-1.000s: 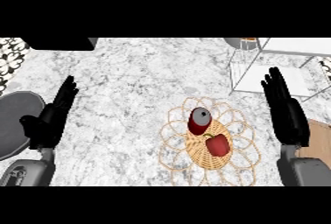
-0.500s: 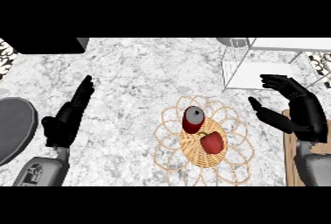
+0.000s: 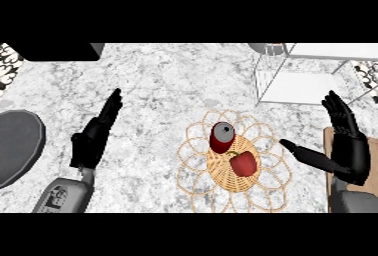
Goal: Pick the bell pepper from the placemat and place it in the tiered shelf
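A red bell pepper (image 3: 244,163) with a green stem lies on the round wicker placemat (image 3: 193,150) in the middle of the counter. A dark red can (image 3: 221,136) stands on the mat just behind it. The white wire tiered shelf (image 3: 306,75) stands at the back right. My right hand (image 3: 345,146) is open to the right of the mat, fingers straight and pointing away, thumb stretched toward the pepper with a gap between them. My left hand (image 3: 93,136) is open at the left, fingers straight, far from the mat.
A dark grey round plate (image 3: 15,145) lies at the left edge. A black object (image 3: 55,51) sits at the back left. A wooden board edge (image 3: 328,150) shows at the right, under my right hand.
My right hand has gone from curled fingers to straight ones and now stands beside the mat with its thumb out. The view has barely shifted, so the mat sits in almost the same place.
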You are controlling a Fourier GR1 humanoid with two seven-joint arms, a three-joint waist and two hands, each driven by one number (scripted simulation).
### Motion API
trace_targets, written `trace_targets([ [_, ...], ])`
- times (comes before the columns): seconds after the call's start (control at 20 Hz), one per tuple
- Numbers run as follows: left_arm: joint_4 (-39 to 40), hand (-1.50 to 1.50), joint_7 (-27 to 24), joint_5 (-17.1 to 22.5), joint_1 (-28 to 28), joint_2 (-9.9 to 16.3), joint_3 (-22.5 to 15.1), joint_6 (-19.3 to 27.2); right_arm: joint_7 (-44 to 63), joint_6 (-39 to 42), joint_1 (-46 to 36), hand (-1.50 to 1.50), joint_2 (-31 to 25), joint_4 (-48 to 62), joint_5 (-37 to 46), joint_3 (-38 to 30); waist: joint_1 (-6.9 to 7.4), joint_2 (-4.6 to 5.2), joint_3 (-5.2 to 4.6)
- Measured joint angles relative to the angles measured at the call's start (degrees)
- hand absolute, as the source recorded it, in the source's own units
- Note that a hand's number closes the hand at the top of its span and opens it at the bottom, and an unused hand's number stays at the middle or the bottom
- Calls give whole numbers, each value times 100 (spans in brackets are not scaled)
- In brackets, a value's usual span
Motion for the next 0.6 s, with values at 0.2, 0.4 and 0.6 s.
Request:
trace_targets([
  [0.2, -3, 0, 42, -28, -41, -28, 3, -31, 295, 504, 220, -150, -443, -285, 316, 388, -5, -15, -8],
  [0.4, -40, 0, 13, -28, 63, -17, 63, -47, 1178, 590, 368, -150, -806, -1136, 867, 829, -14, -28, -15],
  [0.6, -15, 0, 11, -50, 51, -35, 87, -71, 2454, 773, 445, -150, -1170, -2167, 1317, 1175, -31, -35, -20],
])
